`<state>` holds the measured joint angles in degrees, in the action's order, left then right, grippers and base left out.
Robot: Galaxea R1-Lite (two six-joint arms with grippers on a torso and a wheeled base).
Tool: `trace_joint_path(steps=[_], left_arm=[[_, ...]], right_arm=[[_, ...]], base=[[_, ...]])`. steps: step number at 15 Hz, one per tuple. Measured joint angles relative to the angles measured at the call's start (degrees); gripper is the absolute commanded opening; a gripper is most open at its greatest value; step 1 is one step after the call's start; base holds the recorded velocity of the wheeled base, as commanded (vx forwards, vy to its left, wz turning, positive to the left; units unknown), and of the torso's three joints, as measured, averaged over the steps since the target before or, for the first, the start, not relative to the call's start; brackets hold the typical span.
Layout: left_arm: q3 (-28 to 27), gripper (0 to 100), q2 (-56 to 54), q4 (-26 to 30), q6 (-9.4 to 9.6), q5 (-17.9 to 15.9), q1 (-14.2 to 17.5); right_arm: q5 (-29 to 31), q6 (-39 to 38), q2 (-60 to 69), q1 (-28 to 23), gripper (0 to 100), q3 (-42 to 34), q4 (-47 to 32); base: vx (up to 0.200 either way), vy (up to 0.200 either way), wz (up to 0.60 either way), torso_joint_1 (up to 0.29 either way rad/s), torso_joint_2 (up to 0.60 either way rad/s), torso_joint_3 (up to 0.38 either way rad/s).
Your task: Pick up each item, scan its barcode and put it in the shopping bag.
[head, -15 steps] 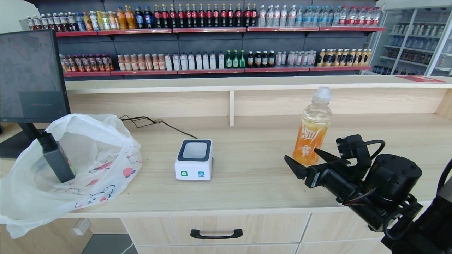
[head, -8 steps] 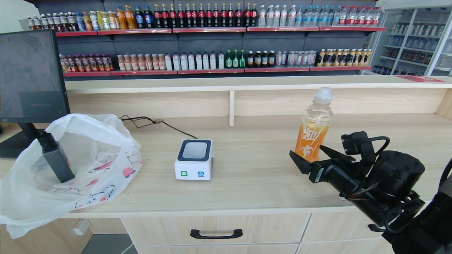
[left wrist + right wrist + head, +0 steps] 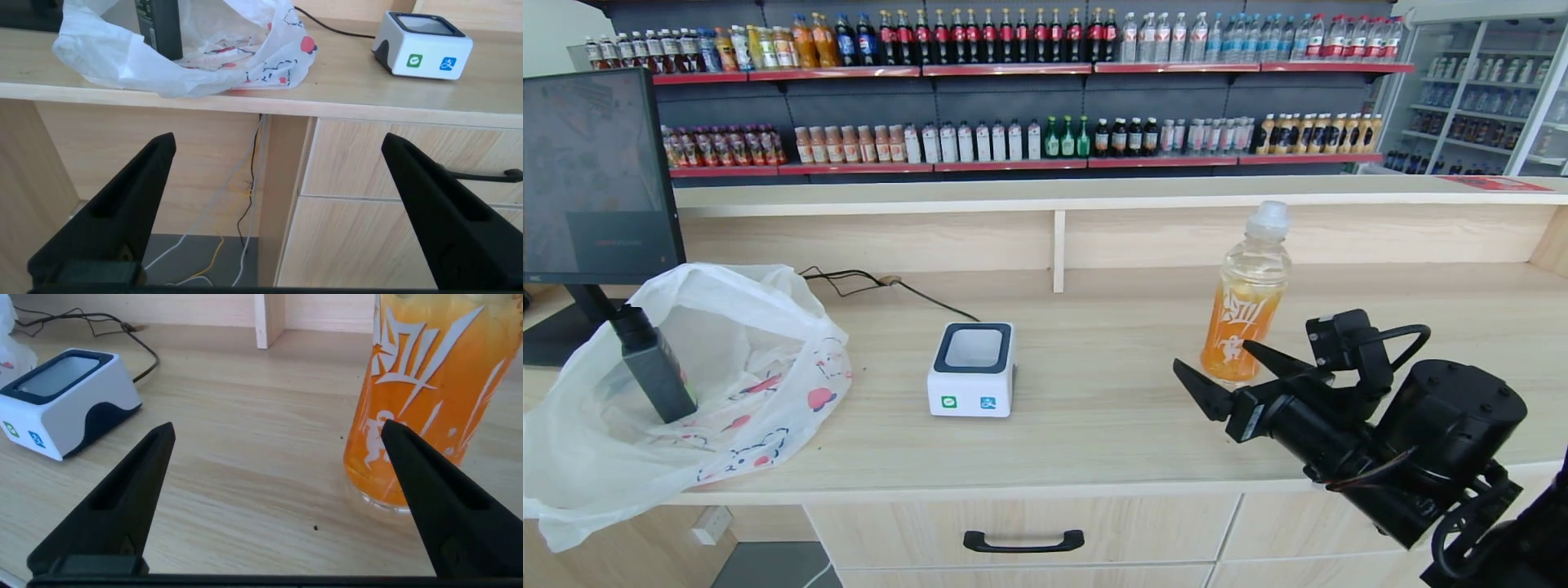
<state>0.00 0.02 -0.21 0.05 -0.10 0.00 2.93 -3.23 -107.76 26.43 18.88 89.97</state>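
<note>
An orange drink bottle point(image 3: 1248, 298) with a white cap stands upright on the wooden counter point(image 3: 1094, 408) at the right; it is close in the right wrist view point(image 3: 425, 400). My right gripper point(image 3: 1232, 371) is open just in front of the bottle's base, with nothing between its fingers point(image 3: 441, 498). A white barcode scanner point(image 3: 972, 367) sits mid-counter, seen also from the right wrist point(image 3: 65, 400) and the left wrist point(image 3: 423, 53). The white printed shopping bag point(image 3: 686, 384) lies at the left point(image 3: 196, 49). My left gripper point(image 3: 278, 204) is held open in front of the counter, above its top.
A monitor point(image 3: 596, 180) on a dark stand point(image 3: 645, 359) rises at the far left, partly behind the bag. A black cable point(image 3: 882, 290) runs from the scanner to the back. A raised back ledge point(image 3: 1094, 196) borders the counter. Drawers with a black handle point(image 3: 1023, 541) sit underneath.
My right gripper has drifted slightly left and higher beside the bottle's base. The bottle, scanner and bag have not moved.
</note>
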Motion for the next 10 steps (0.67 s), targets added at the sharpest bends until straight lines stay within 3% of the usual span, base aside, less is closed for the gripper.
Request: trace_joint_path(steps=[10], left_arm=[[0.0,100,0.0,-0.22,-0.1,0.07,0.0]], right_arm=[[0.0,-0.1,-4.58,-0.83,100,2.44,-0.05]], base=[[0.0,0.0,0.0,0.0,0.0,0.0]])
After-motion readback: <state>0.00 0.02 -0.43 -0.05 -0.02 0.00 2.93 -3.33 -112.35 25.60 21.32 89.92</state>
